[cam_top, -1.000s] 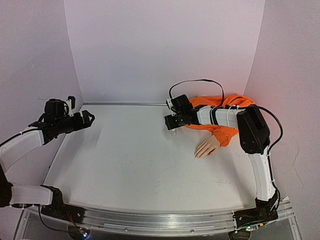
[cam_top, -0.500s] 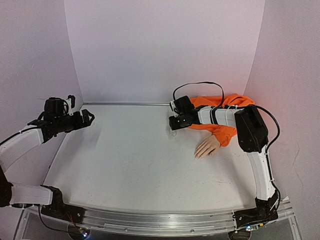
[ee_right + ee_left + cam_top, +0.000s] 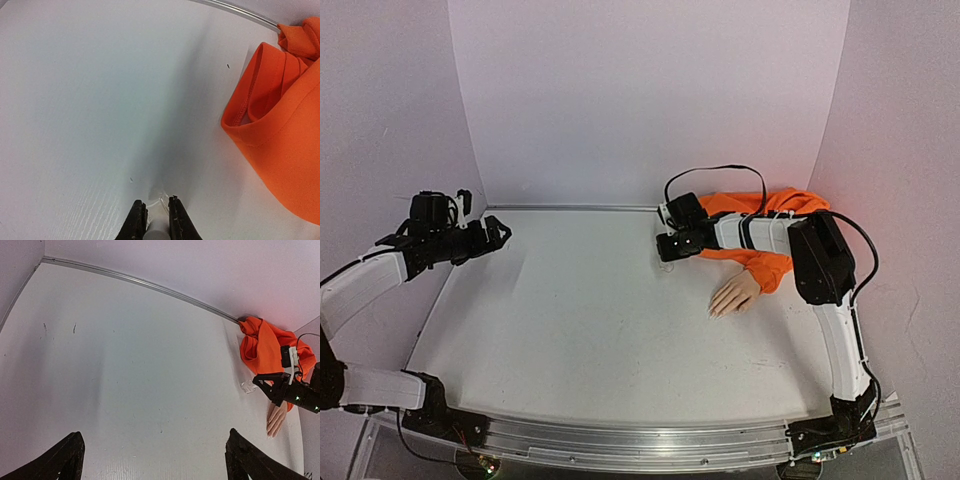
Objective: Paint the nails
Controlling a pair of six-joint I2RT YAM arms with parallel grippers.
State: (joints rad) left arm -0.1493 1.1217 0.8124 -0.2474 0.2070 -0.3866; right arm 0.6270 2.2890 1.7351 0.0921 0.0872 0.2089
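Overhead and wrist views of the desk (image 3: pixel 570 330) with both arms raised. The right end effector (image 3: pixel 666 252) sits low at the far middle of the desk, just left of the orange sleeve (image 3: pixel 772 270). In its own wrist view its two fingers (image 3: pixel 136 220) are drawn close together, with a small clear bottle (image 3: pixel 248 386) pinched between them at the desk surface. The mannequin hand (image 3: pixel 736 294) lies flat at the right, near side of the sleeve, palm down and fingers pointing to the near left. It is apart from the right end effector. The nails (image 3: pixel 714 312) are at its fingertips, too small to show any colour. The left end effector (image 3: pixel 154 435) hangs above the far left corner of the desk, its fingers spread wide with nothing between them, well apart from the hand. Compared with the view one second earlier, the right end effector has shifted slightly to the right, toward the sleeve. The left end effector has edged a little toward the far wall. The mannequin hand and sleeve lie as before.
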